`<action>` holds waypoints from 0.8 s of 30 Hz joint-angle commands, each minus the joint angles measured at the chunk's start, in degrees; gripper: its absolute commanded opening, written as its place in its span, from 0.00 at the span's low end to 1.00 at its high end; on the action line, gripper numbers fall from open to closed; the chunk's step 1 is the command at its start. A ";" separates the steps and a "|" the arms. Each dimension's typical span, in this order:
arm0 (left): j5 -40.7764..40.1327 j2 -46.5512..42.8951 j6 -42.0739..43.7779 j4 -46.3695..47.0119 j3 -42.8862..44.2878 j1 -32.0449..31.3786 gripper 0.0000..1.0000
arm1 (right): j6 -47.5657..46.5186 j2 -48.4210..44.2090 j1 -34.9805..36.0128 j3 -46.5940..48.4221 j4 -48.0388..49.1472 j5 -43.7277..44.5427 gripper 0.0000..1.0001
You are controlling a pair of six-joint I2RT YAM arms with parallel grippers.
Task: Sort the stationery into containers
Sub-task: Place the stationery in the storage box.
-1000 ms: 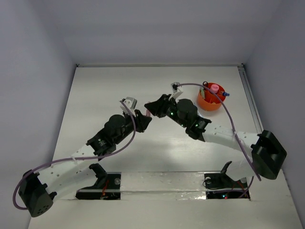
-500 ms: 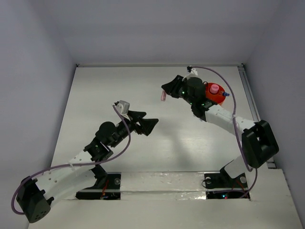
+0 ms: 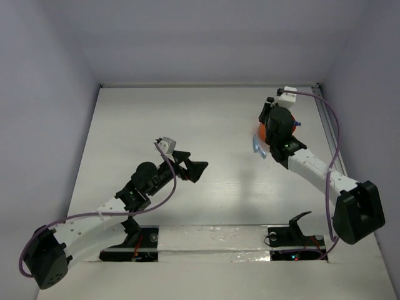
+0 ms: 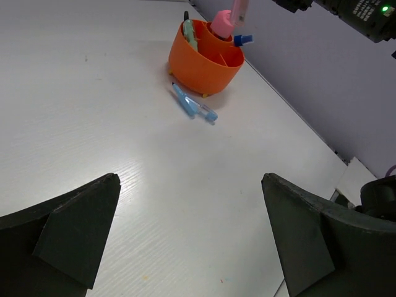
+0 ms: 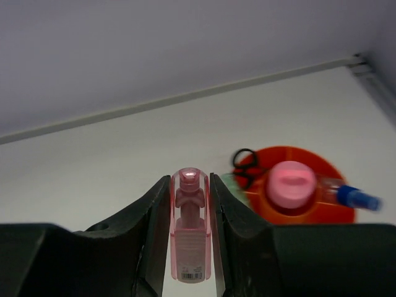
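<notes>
One pink stick [image 5: 190, 238], see-through with a small label near its lower end, stands upright at the bottom centre of the right wrist view. The right gripper [image 5: 189, 185] has its two fingers pressed against the stick's sides, so the jaws are clamped on it. Behind the stick and to the right sits the round orange bowl [image 4: 201, 65], which has dividers inside. A pink-capped bottle [image 5: 289, 184] stands upright in the middle of it, a blue-capped bottle [image 5: 357, 198] pokes out over its right rim, and the black scissors [image 5: 245, 162] show their handle loops at its left edge. In the left wrist view a green stick [image 4: 190, 34] leans in the bowl's left compartment, and the pink stick hangs above the rim at the top of the frame.

Just in front of the bowl, what look like two blue sticks [image 4: 193, 104] lie together on the white table [image 4: 93, 93], near the bowl's base but not in it. In the overhead view the bowl is in the upper right, mostly hidden under the right arm.

The left gripper [image 4: 189, 185] hovers over bare table well short of the bowl, its jaws spread wide with nothing between them.
</notes>
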 commanded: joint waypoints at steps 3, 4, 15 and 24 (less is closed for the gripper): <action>-1.75 -2.23 2.18 3.56 -1.85 -0.06 0.99 | -17.60 3.94 -1.89 -0.84 9.32 9.64 0.00; -1.76 -2.49 2.18 3.56 -2.03 -0.06 0.99 | -19.61 4.98 -1.90 -1.01 10.56 8.85 0.00; -1.58 -2.67 1.74 3.38 -2.21 -0.06 0.99 | -29.30 13.16 -2.95 -2.15 20.67 6.65 0.00; -1.58 -2.85 1.74 3.56 -2.47 -0.06 0.99 | -29.92 18.79 -2.95 -2.15 26.82 6.73 0.00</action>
